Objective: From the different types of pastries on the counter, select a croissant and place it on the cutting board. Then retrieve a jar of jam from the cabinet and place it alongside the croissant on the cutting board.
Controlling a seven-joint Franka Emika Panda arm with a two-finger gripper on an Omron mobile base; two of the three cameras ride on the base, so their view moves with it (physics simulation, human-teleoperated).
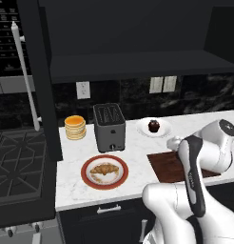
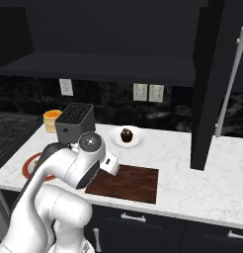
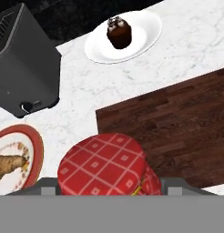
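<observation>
As seen from the left base view, the croissant [image 1: 104, 168] lies on a red-rimmed plate [image 1: 88, 179] on the table [image 1: 71, 190], at 9 o'clock from the board [image 1: 165, 167]; pancakes [image 1: 75, 127] and a toaster [image 1: 109, 127] stand behind, the cupcake [image 1: 153, 126] at 11 o'clock. Right base view: the arm's wrist hangs over the board's [image 2: 133, 183] left edge; the cupcake [image 2: 126, 135] sits at 12 o'clock. Hand view: the tool [image 3: 104, 191] grips a red checked-lid jar [image 3: 102, 164] over the board's [image 3: 177, 127] corner; the croissant [image 3: 9, 165] lies at 9 o'clock.
</observation>
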